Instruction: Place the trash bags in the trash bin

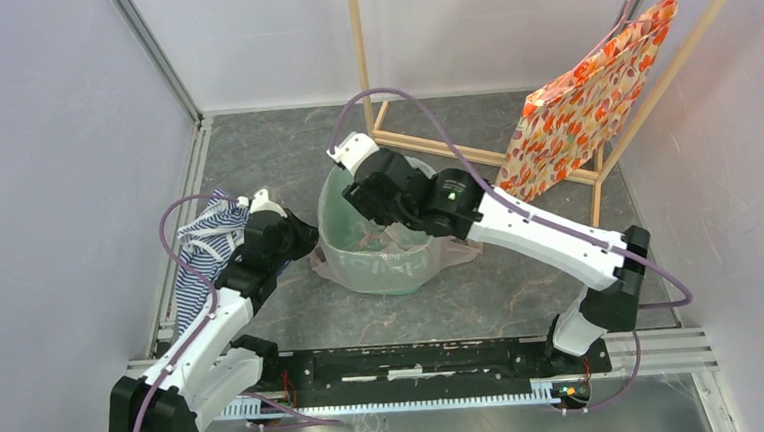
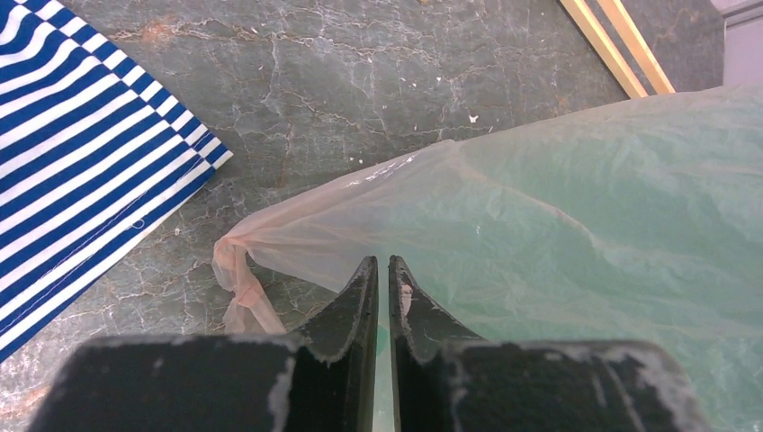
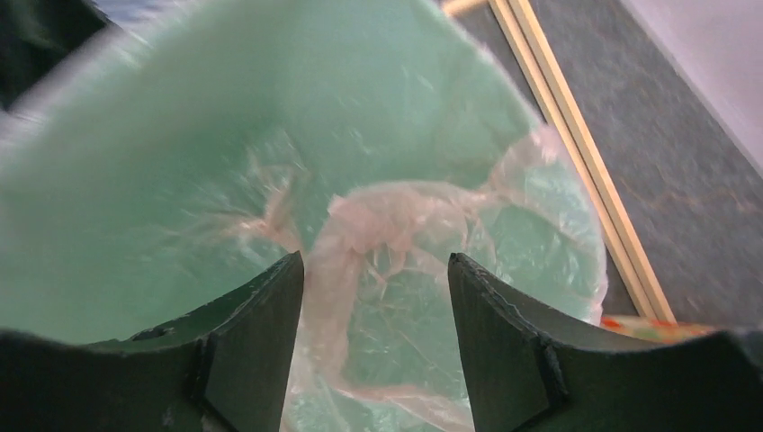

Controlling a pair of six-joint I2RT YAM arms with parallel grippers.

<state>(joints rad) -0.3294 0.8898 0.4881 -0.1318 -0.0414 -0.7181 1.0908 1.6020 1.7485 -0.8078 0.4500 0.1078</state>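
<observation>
The left arm [image 1: 205, 337] angles forward and toward the middle, elbow bent. The left gripper [image 2: 376, 270] sits low, jaws drawn together with only a sliver between them. The right arm [image 1: 550, 236] stretches forward and leftward, its wrist tipped down. The right gripper [image 3: 376, 274] is spread wide.

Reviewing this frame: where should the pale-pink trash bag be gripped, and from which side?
Grip the twisted handle strand of the trash bag, lying on the table beside the trash bin. Probably come from above with the left claw, which is nearest: the strand is bunched narrow and clear of the bin, while the rest is drawn round it.
</observation>
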